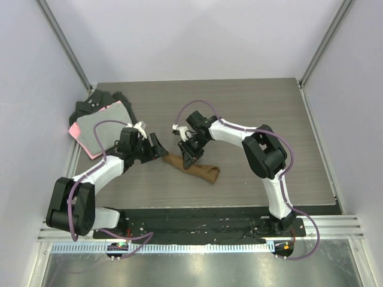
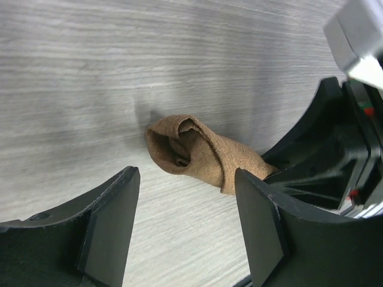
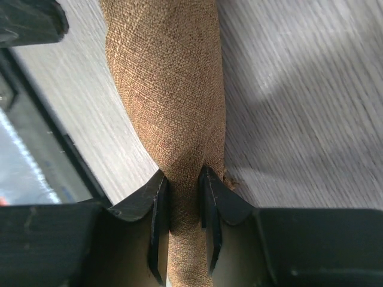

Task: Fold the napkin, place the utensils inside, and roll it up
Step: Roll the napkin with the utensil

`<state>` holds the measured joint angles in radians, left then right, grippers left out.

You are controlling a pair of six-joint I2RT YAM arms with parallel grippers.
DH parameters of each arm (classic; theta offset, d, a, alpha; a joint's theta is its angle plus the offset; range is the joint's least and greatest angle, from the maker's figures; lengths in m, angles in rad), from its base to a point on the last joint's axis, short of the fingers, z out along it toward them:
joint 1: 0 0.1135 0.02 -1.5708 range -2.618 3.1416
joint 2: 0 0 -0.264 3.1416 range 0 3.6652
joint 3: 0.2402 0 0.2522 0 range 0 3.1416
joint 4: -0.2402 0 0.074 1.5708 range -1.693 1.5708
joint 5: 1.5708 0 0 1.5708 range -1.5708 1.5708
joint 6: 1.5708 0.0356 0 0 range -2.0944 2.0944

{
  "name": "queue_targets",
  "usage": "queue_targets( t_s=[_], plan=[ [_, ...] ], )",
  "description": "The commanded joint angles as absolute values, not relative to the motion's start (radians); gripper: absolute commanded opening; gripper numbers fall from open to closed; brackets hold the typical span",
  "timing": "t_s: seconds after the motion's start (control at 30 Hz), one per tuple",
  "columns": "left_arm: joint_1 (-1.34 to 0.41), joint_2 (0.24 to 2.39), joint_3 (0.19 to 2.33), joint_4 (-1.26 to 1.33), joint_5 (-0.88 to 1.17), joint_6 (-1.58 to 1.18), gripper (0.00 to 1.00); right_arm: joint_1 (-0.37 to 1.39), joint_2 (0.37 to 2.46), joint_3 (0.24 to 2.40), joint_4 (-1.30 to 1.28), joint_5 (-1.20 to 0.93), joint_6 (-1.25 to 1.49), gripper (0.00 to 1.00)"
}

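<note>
My right gripper is clenched on the rolled brown napkin. My left gripper hangs spread wide just beside its left end.

Brown napkin, rolled, mid-table.

Top camera's up high behind the arm bases, looking steeply down: whole table in frame, bases at six o'clock. Left wrist camera rides low behind the left gripper, facing the napkin end-on, close. Right wrist camera's tighter still, looking along that same napkin toward twelve o'clock. All three share it.
</note>
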<state>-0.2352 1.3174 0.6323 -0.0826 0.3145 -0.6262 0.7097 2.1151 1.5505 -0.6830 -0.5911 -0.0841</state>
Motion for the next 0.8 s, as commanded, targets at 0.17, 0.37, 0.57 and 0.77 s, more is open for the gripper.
queue_targets(
  t_s=[0.17,0.37,0.57,0.77],
  plan=[
    [-0.248,1.399,0.601,0.185,0.383,-0.635,0.66,0.632,2.207,1.600,-0.707,-0.811,-0.044,0.25],
    [-0.264,1.463,0.612,0.281,0.390,-0.649,0.65,0.600,2.247,1.615,-0.709,-0.841,-0.038,0.24],
    [-0.275,1.545,0.626,0.314,0.413,-0.655,0.49,0.594,2.261,1.618,-0.713,-0.824,-0.035,0.24],
    [-0.279,1.606,0.647,0.307,0.425,-0.660,0.21,0.592,2.224,1.640,-0.724,-0.767,-0.012,0.31]
  ],
)
